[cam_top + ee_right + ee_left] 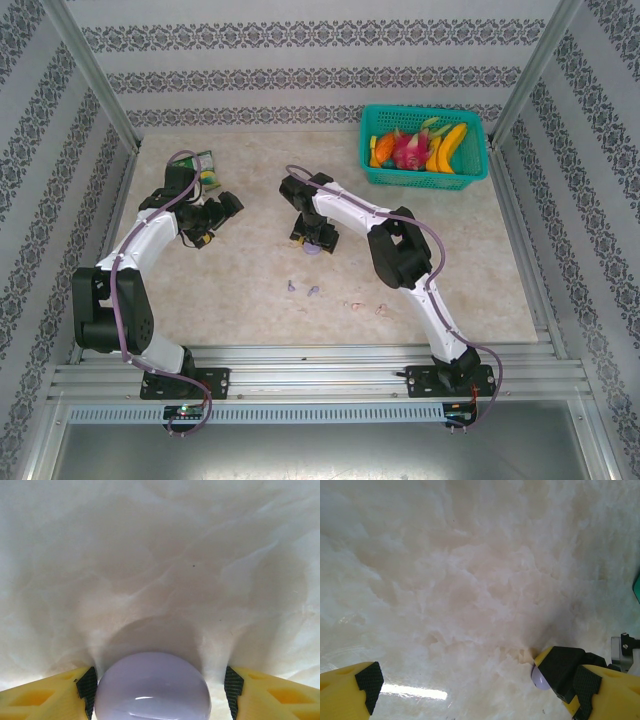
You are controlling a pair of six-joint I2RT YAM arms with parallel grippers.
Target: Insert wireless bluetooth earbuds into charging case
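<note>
Right gripper point(317, 241) is down over the lilac round case point(152, 690) mid-table. Its fingers are partway open and straddle the case: one pad point(87, 685) sits against the case wall, the other leaves a sliver of table showing. I read that as bracketing, not a clamp. Likely reason is that you're fencing the case so it can't skate on the smooth table point(470, 270) while a bud goes in. I can't tell whether the lid is up or which face has the sockets; the wrist view gives a smooth, closed-looking dome. It looks slightly wider across the jaws than along them, so call its long axis finger to finger. Left gripper point(465, 680) is at full spread with nothing between the fingers, over bare table left of the case and aimed roughly toward it. I'd guess it's parked ready. A lilac sliver shows past one of its pads, probably the case, not certain. The earbuds aren't in. The lilac earbuds point(313, 291) lie loose just on the arm-base side of the case, and the pink earbuds point(380, 309) lie further toward the right arm, all apart from one another. They're too small to call stem direction; the lilac one nearer the case looks slightly elongated on a slant, no more. You'll need that heading before any pick. Fruit basket point(415, 181) is well clear, far right.
</note>
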